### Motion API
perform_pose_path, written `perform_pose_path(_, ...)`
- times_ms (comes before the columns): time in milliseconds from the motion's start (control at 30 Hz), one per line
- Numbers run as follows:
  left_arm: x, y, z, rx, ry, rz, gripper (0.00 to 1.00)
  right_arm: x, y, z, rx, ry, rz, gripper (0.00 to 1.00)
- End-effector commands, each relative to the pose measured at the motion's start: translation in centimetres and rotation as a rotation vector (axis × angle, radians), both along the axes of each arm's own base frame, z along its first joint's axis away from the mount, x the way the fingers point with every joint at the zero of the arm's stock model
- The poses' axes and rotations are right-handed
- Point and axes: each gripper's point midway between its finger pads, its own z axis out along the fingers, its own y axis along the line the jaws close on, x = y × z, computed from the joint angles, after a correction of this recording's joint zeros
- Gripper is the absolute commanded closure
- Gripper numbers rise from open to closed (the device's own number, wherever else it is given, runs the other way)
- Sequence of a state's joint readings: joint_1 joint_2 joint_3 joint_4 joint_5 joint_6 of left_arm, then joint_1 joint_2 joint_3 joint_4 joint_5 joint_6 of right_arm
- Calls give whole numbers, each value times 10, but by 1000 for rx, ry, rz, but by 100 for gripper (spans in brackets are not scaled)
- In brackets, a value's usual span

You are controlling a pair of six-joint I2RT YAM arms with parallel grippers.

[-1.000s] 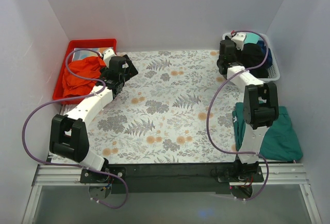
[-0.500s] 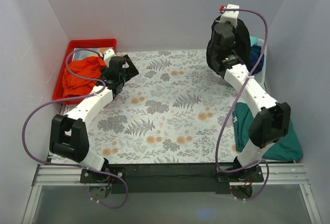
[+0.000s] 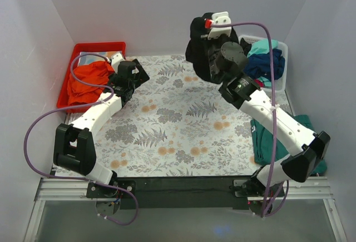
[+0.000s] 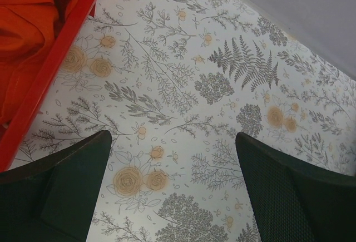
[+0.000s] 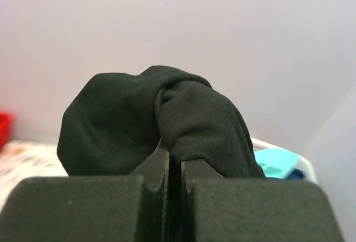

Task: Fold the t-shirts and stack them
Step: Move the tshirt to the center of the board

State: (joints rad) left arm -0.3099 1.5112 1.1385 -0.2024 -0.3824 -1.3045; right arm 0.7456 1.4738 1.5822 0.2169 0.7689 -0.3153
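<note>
- We see a robot test cell, a lab set-up rather than a home: plain white panel walls [image 3: 167, 8] box the table in on three sides.
- A white-and-black jointed left arm [image 3: 100, 108] and a matching right arm [image 3: 272, 119] stand bolted by a bare aluminium rail frame [image 3: 61, 189] at the near edge.
- Loose purple cables [image 3: 25, 142] loop from the arms.
- A grey-and-orange floral printed cloth [image 3: 178, 136] covers the table, with a red plastic tray [image 3: 100, 45] and a white plastic basket [image 3: 282, 46] at its far corners.

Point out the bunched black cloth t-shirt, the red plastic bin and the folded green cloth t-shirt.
Black cloth t-shirt [image 5: 114, 125]: right wrist view, left bulge.
Red plastic bin [image 3: 100, 46]: top view, far rim.
Green cloth t-shirt [image 3: 260, 137]: top view, left part.
</note>
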Motion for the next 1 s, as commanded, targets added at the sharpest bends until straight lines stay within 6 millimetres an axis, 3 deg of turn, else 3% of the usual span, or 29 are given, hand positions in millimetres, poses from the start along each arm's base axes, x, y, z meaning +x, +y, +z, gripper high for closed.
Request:
perform_pose_path(0, -2, 11, 5, 5, -10, 79, 7, -48, 38, 16, 72, -40, 248, 99)
perform_pose_path(33, -2, 13, 3, -3, -7, 99, 7, -52, 53, -11, 56, 23, 324, 99)
perform_pose_path(133, -4, 21, 1, 10, 7, 147, 7, -67, 65, -50, 140, 114, 430, 99)
perform_pose_path(167, -5, 22, -1, 5, 11, 160, 7, -67, 68, -87, 117, 183, 433, 99)
perform_pose_path(233, -8, 27, -6, 13, 26, 189, 7, -77, 78, -126, 157, 279, 487, 99)
perform_pose_path(267, -9, 28, -9, 3, 33, 206, 7, -81, 79, -165, 141, 358, 492, 89)
perform_pose_path(333, -13, 33, -16, 18, 58, 234, 7, -87, 81, -206, 155, 465, 494, 80)
perform_pose_path(367, -14, 35, -18, 20, 64, 246, 7, -90, 76, -235, 137, 525, 470, 59)
perform_pose_path(433, -17, 34, -23, 19, 81, 248, 7, -92, 69, -268, 117, 610, 413, 46)
perform_pose_path(467, -17, 33, -26, 16, 89, 240, 7, -91, 66, -276, 104, 629, 388, 36)
perform_pose_path(567, -19, 28, -34, 5, 110, 218, 7, -85, 56, -282, 82, 634, 312, 25)
perform_pose_path(733, -22, 13, -47, -15, 154, 138, 7, -60, 42, -270, 133, 606, 231, 26)
perform_pose_path(767, -23, 8, -48, -22, 159, 116, 7, -48, 31, -271, 162, 613, 204, 28)
perform_pose_path(833, -28, -9, -56, -38, 180, 63, 10, -32, 30, -278, 233, 654, 216, 30)
perform_pose_path(867, -31, -15, -60, -39, 191, 44, 12, -15, 13, -292, 258, 685, 168, 37)
perform_pose_path(933, -42, -34, -70, -43, 212, -13, 17, 3, 9, -297, 312, 711, 175, 48)
perform_pose_path(967, -47, -40, -74, -45, 221, -31, 19, 19, -3, -316, 316, 746, 134, 55)
